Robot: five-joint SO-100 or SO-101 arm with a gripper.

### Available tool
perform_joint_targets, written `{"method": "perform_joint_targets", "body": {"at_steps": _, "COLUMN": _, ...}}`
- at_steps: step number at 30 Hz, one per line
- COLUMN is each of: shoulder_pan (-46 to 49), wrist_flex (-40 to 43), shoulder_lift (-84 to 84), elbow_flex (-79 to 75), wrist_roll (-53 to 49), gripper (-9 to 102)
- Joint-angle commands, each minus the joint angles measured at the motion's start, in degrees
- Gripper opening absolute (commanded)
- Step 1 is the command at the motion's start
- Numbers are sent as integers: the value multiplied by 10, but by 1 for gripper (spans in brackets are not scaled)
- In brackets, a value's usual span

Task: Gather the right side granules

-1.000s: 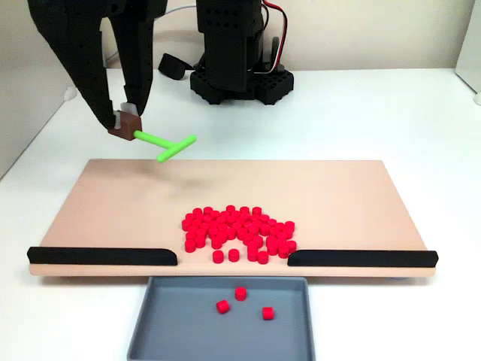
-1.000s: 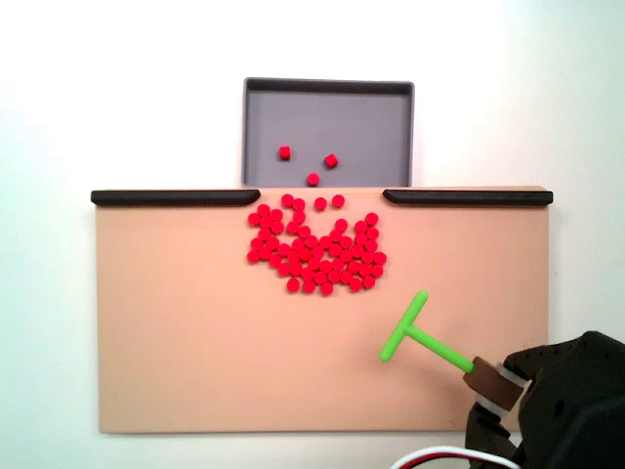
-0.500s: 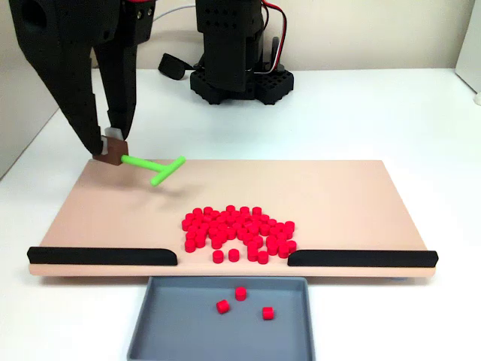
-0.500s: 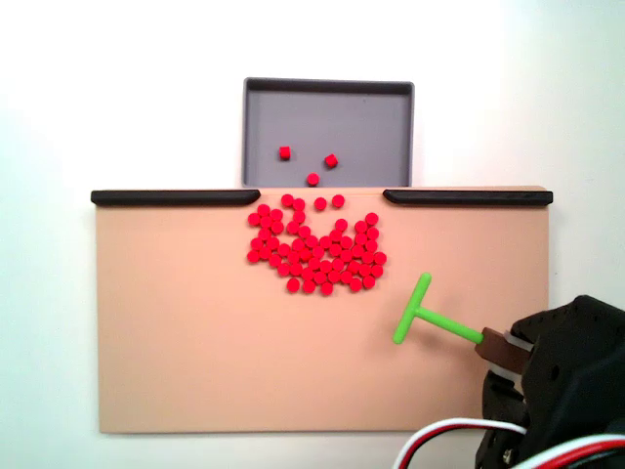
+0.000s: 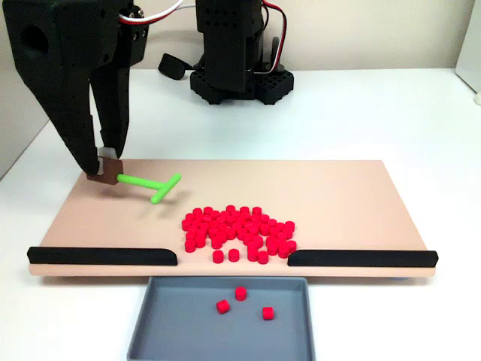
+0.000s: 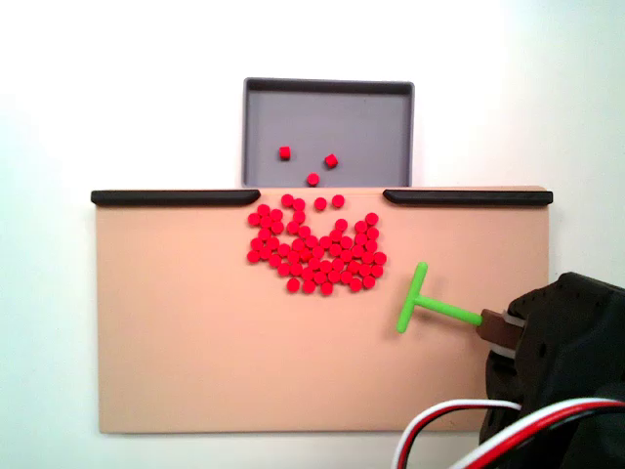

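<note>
Green T-stick (image 5: 150, 185) by its brown end in the pincer (image 5: 106, 167), beside clustered red granules (image 6: 314, 256).

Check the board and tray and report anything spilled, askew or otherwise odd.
Nothing looks spilled or damaged. The granules sit in one cluster on the board by the gap between the black rails, and three lie in the grey tray. The gripper holds the green T-shaped stick by its brown block, clear of the cluster.
</note>
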Motion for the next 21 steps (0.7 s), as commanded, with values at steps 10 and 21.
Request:
{"method": "perform_joint_targets", "body": {"at_steps": 10, "shoulder_pan": 2, "wrist_flex": -25, "shoulder_lift": -16, "elbow_flex": -1, "wrist_roll": -28, "gripper": 0}}
{"method": "perform_joint_targets", "body": {"at_steps": 21, "shoulder_pan": 1, "wrist_flex": -28, "shoulder_lift": -29, "elbow_flex": -11, "wrist_roll": -24, "gripper": 0}}
